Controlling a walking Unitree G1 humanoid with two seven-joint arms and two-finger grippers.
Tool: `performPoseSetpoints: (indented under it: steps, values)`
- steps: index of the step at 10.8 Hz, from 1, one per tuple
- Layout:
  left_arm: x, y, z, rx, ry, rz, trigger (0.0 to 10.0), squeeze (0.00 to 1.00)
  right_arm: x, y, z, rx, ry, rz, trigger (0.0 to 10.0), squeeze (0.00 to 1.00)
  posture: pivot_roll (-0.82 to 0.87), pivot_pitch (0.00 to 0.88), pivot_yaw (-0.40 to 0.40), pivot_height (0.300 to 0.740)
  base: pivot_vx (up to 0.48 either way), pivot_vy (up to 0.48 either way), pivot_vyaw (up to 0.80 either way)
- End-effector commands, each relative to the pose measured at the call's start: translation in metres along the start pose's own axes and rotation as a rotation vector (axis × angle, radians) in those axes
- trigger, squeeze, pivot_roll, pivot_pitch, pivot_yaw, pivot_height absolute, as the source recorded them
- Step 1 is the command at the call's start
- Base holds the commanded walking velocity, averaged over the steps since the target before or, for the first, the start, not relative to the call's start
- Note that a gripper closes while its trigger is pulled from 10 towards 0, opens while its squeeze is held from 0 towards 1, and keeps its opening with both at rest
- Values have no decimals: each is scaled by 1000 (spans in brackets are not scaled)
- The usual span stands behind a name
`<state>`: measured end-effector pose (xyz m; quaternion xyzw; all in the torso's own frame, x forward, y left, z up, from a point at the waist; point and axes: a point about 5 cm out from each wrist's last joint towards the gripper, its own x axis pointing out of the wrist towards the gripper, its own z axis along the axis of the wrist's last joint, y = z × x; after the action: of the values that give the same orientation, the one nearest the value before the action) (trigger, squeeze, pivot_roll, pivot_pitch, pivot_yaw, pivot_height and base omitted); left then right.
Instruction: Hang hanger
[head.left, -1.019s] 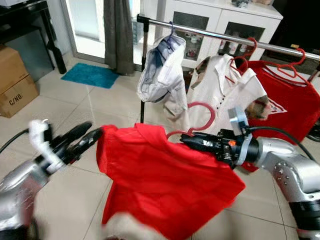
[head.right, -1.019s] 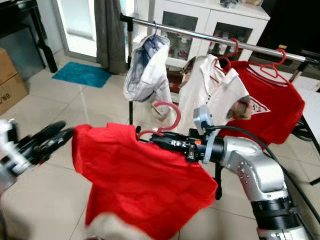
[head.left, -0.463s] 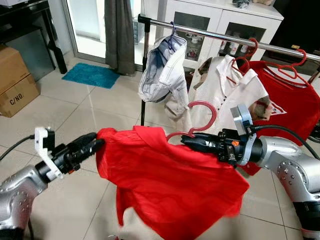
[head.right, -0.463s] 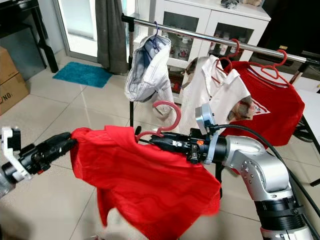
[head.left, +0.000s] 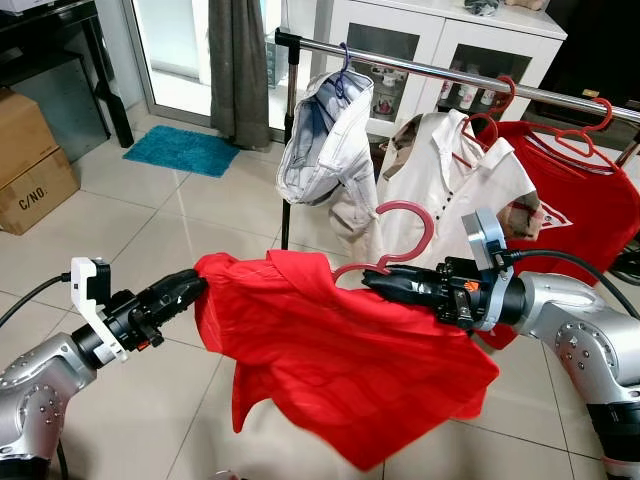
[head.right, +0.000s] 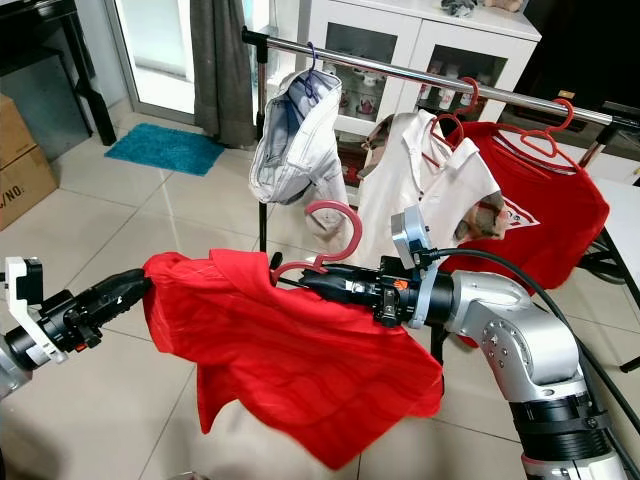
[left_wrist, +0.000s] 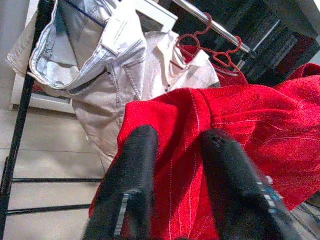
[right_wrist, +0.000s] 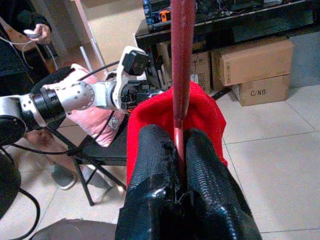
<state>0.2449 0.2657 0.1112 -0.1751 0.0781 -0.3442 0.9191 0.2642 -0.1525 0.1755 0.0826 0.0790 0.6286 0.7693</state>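
— Well, any writing you can read?

— The cardboard box (head.left: 32, 180) on the tiled floor (head.left: 150, 215) by the left wall is printed "C/NO." The red T-shirt (head.left: 580, 215) at the right end of the metal rail (head.left: 450, 76) has a white triangular logo I cannot read.

— What has changed since a second ago?

— The left arm was blurred then and is sharp now. The red shirt (head.left: 340, 355) hung bunched low with something pale at its hem; it now hangs about as wide as before between the two claws. The right arm has barely shifted.

— Where is the hanger?

— The red hanger (head.left: 395, 240), a smooth plastic one with a curved hook, sits in the collar of the red shirt, below and in front of the rail, not on it. The right claw (head.left: 385, 283) is clamped on its neck; in the right wrist view the two ribbed black fingers (right_wrist: 210, 170) press together on the thin red stem (right_wrist: 181, 75).

— And the left claw?

— The left claw (head.left: 190, 287) is open at the shirt's left shoulder edge; in its wrist view the woven, faintly striped red cloth lies between the two fingers (left_wrist: 135, 175).

— What hangs on the rail?

— Pale denim shorts (head.left: 325, 140) near the left end, a cream buttoned shirt (head.left: 450, 185) in the middle, then the red T-shirt. A teal mat (head.left: 180, 150) lies by the grey curtain (head.left: 238, 70).
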Motion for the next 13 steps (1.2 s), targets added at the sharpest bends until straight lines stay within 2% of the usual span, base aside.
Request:
performPoseSetpoints:
  steps: [1, 7, 10, 13]
  values:
    - [0, -1, -1, -11, -12, 9, 0, 0, -5, -1, 9, -38, -19, -9, 0, 0, -89, 0, -68, 740, 0, 0, 0]
    - [-2, 0, 1, 0, -47, 44, 0, 0, -6, -2, 7, -37, -18, -21, 0, 0, -87, 0, -66, 740, 0, 0, 0]
    - [2, -1, 2, -7, -43, -3, 0, 0, -6, -3, 7, -43, -12, -32, 0, 0, -91, 0, -68, 740, 0, 0, 0]
    - [3, -3, 15, -8, -106, -28, 0, 0, -5, -8, 1, -44, 14, -77, 0, 0, -89, 0, -70, 740, 0, 0, 0]
